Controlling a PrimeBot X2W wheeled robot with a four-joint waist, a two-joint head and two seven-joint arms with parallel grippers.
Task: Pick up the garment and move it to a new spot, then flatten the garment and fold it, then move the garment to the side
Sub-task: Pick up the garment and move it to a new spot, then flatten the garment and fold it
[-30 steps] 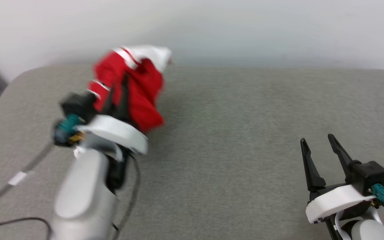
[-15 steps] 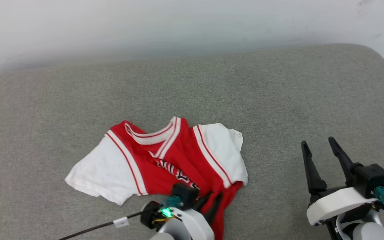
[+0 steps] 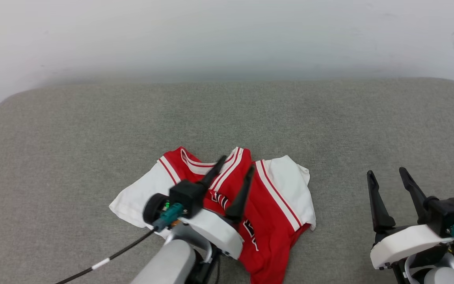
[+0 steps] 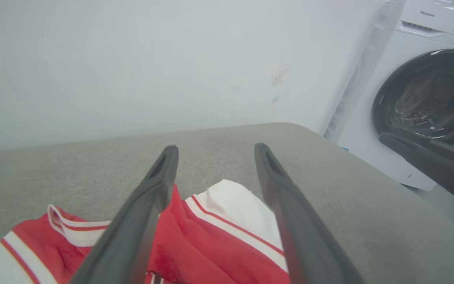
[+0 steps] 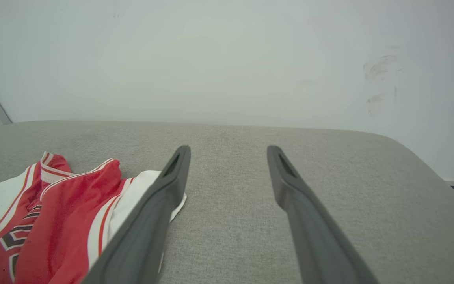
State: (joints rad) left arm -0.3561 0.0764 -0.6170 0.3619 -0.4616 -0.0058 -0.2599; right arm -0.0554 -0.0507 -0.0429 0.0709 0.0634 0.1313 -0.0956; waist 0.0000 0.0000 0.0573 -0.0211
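The garment, a red jersey with white sleeves, lies crumpled and chest-up near the front of the grey padded surface. Its lower part is bunched toward the front edge, and part of the black lettering shows. My left gripper hovers over the collar and chest, open, with nothing between its fingers. In the left wrist view the left gripper stands spread above the garment. My right gripper is open at the lower right, apart from the cloth. The right wrist view has the right gripper with the garment to its left.
A white wall backs the surface. A white washing machine with a dark round door stands past the surface's right end. A black cable trails from my left wrist across the front left.
The camera has shifted. My left gripper has opened and let go of the garment, which it carried a second ago; the garment now lies on the surface. The right gripper stays open.
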